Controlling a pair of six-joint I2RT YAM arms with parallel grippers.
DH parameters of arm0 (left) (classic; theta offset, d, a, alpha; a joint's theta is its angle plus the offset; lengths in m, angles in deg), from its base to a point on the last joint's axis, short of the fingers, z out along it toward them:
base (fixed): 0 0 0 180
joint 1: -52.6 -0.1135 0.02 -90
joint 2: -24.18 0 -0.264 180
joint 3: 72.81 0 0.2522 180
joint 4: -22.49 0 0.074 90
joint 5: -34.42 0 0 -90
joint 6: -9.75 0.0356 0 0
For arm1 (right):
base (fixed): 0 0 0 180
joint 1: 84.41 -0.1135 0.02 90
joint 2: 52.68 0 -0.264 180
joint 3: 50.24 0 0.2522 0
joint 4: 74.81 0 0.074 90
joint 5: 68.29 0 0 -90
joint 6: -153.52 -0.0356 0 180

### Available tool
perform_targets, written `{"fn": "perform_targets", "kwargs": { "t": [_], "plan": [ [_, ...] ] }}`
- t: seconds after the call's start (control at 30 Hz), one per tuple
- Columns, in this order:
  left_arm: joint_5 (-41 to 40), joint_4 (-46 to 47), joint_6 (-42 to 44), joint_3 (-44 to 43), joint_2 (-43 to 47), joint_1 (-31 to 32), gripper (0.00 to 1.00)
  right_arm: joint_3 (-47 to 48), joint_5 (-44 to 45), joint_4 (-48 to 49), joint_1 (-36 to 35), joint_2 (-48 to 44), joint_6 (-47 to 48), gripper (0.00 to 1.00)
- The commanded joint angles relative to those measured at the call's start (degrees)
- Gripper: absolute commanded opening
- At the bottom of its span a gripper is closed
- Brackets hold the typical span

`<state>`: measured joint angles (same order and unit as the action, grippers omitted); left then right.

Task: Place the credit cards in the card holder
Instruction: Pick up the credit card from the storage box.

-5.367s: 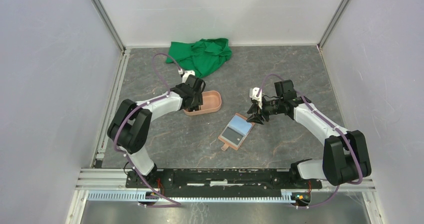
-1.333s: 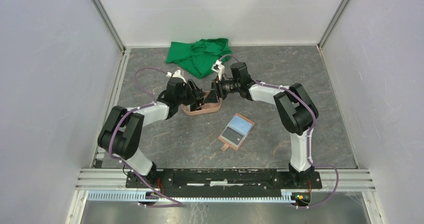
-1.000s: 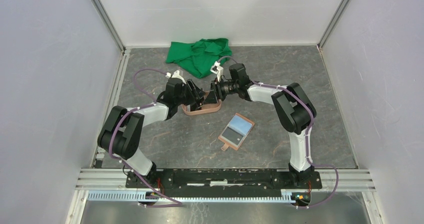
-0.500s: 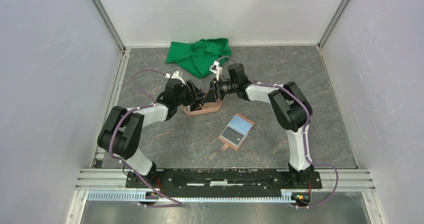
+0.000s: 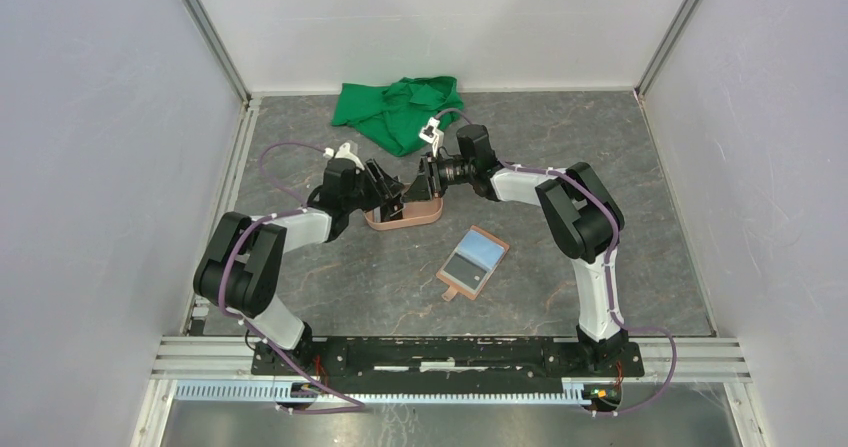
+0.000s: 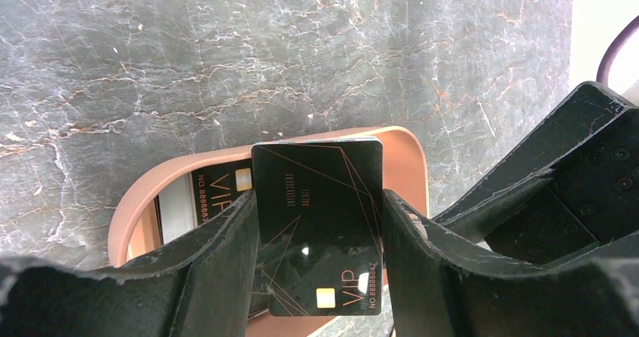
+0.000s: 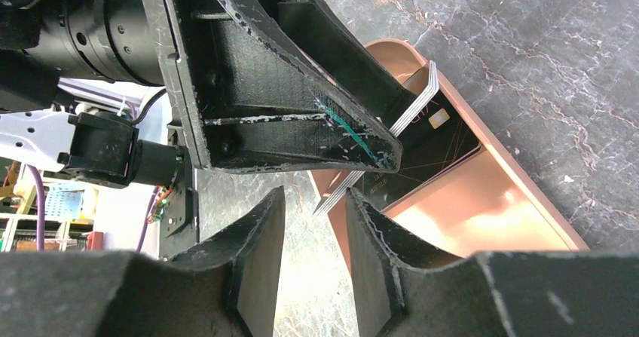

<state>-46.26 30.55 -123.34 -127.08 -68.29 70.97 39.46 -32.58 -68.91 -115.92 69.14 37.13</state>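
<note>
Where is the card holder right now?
In the top view the card holder lies open on the table, slightly right of centre. It is diagonally near-right of the pink tray and apart from it.

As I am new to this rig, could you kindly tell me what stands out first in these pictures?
Over the salmon-pink tray at mid-table, the left fingers clamp a stack of credit cards, a black VIP card on top. The right fingers stand open at the stack's edge. The tan card holder lies open in front of the tray, and a green cloth sits crumpled at the back.
</note>
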Motion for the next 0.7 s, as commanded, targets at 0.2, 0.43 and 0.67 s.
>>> {"fn": "perform_targets", "kwargs": {
  "t": [0.2, 0.43, 0.67],
  "plan": [
    [3.1, 4.6, -0.5, 2.0, 1.6, -1.6, 0.55, 1.4, -1.4, 3.1, -0.3, 1.4, -1.5, 0.38],
    [3.8, 5.3, -0.5, 2.3, 1.7, -1.9, 0.54, 1.9, -1.2, 3.0, -0.4, 2.4, -2.1, 0.39],
    [4.6, 6.0, -0.6, 2.4, 1.3, -2.0, 0.54, 2.0, -2.6, 5.0, -0.4, 2.9, -4.0, 0.35]
  ]
}}
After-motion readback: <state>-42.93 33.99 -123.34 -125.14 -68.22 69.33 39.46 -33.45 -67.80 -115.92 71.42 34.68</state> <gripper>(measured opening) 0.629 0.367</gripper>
